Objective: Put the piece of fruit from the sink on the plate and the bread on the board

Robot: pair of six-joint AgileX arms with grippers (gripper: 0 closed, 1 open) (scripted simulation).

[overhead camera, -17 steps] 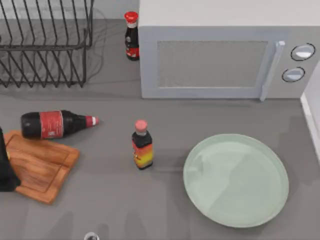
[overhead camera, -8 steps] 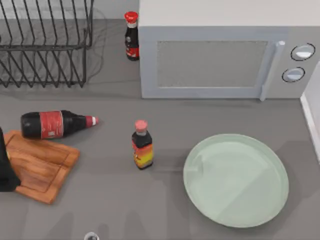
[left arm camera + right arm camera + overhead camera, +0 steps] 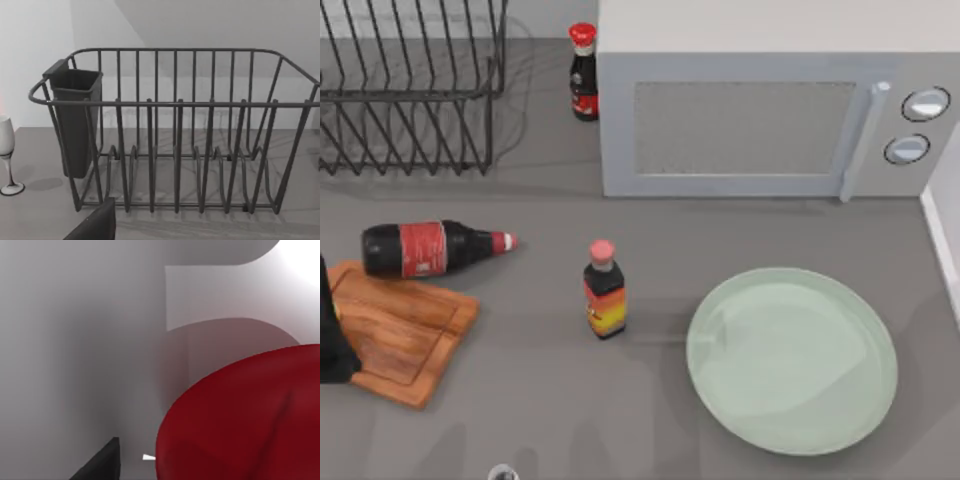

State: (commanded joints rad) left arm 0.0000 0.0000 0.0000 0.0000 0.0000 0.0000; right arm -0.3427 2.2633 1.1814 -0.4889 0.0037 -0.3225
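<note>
Fruit (image 3: 245,415), glossy and red, sits very close before my right wrist camera, inside pale grey walls that I take for the sink. From the top, nothing has changed against one second ago: the pale green plate (image 3: 791,360) waits empty, and the wooden board (image 3: 395,330) carries no bread. My left arm (image 3: 332,335) rests at the board's left edge. I cannot tell how the fingers of either gripper stand.
</note>
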